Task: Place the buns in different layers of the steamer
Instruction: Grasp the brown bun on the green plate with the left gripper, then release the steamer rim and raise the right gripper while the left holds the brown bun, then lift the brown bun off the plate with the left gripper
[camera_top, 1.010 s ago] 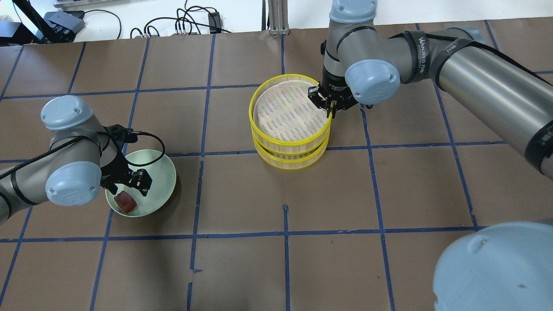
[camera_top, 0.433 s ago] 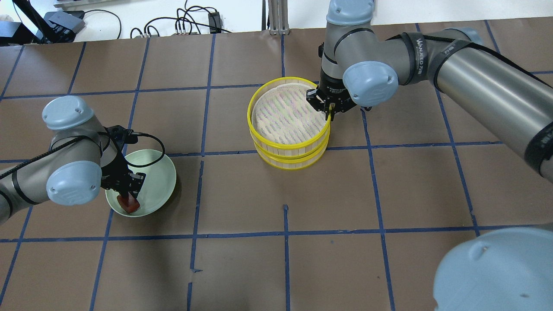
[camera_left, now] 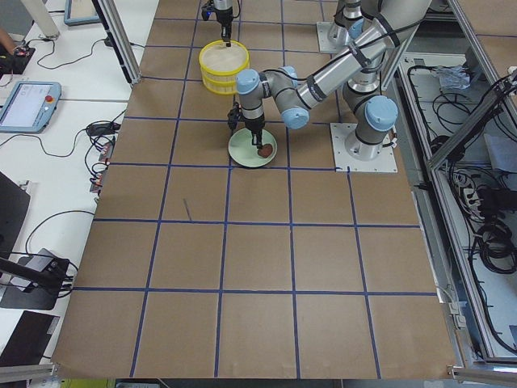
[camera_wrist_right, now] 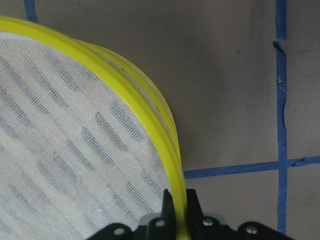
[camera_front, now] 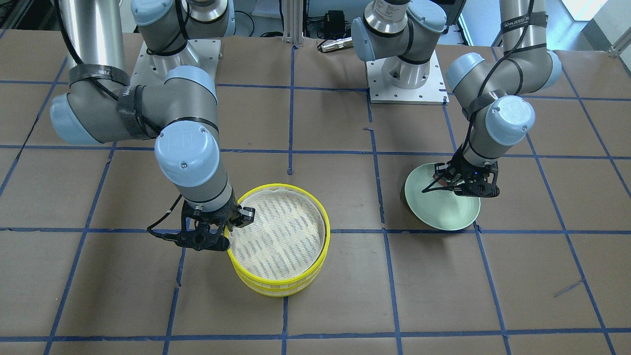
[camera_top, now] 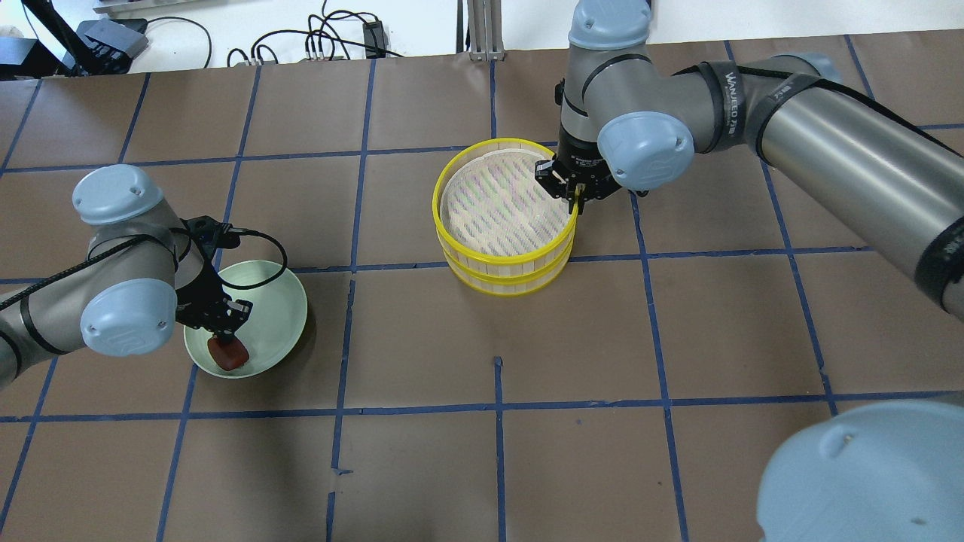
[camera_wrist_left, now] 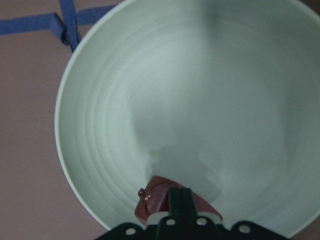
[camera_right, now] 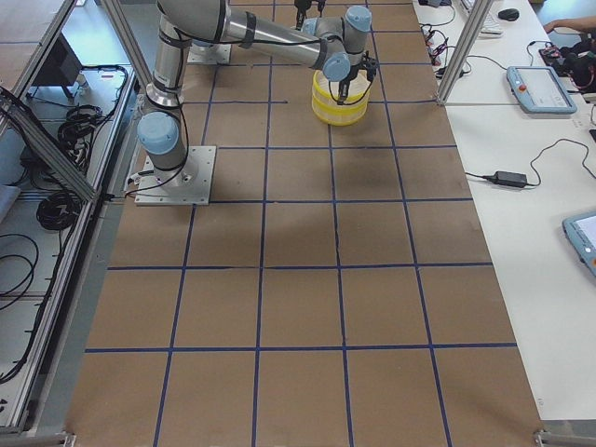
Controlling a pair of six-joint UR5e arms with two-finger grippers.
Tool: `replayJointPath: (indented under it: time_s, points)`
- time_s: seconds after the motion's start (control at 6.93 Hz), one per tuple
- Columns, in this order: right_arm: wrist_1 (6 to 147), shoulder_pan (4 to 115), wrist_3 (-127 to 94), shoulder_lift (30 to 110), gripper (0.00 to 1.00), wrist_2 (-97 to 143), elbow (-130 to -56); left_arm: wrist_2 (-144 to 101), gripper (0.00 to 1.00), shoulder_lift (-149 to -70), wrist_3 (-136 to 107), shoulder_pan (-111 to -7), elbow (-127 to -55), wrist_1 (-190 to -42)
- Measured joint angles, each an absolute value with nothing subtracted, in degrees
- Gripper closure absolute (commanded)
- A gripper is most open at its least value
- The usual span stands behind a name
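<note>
My L end effector (camera_top: 224,335) is shut, empty, with the soft red-brown bun (camera_top: 230,356) under it, so grip mid-body, gently; R end effector (camera_top: 576,197) clamps top steamer layer (camera_top: 489,203) by its stiff rim.

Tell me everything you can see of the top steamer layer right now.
The top steamer layer is a round, shallow tray with a bright yellow rim, a pale slatted wall and a white mesh-patterned cloth liner lying flat inside. No bun is on it. It sits level, stacked over the lower layer; whether it is lifted clear cannot be told. The right gripper is clamped on its rim, one finger inside and one outside.
</note>
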State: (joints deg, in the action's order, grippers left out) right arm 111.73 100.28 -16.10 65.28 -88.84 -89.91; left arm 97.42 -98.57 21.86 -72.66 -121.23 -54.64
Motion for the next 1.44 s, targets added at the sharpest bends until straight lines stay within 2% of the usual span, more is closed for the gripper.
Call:
replayJointPath:
  time_s: [0.14, 0.29, 0.58, 1.01, 1.3, 1.44]
  points:
    - [111.58, 100.28, -16.07, 65.27, 0.00, -88.82, -89.94, 97.11, 0.89, -97.87, 21.51, -73.58, -118.67, -55.39]
    - [111.32, 100.04, -15.77, 65.46, 0.00, -88.66, -89.64, 96.87, 0.27, -97.38, 21.35, -74.58, -116.38, -57.18]
    - [106.48, 96.91, -10.47, 68.57, 0.00, -88.13, -86.48, 97.01, 0.26, -98.43, 21.50, -75.24, -115.65, -60.00]
    - [86.77, 88.07, 1.72, 78.36, 0.00, -87.51, -78.89, 97.49, 0.26, -100.59, 21.64, -74.09, -117.57, -60.51]
    - [80.51, 87.37, 3.99, 84.56, 0.00, -88.01, -78.25, 97.57, 0.26, -100.91, 21.33, -73.84, -118.97, -60.55]
    - [81.95, 88.03, 4.11, 85.51, 0.00, -88.10, -80.18, 97.71, 0.37, -100.95, 21.29, -73.79, -119.68, -60.58]
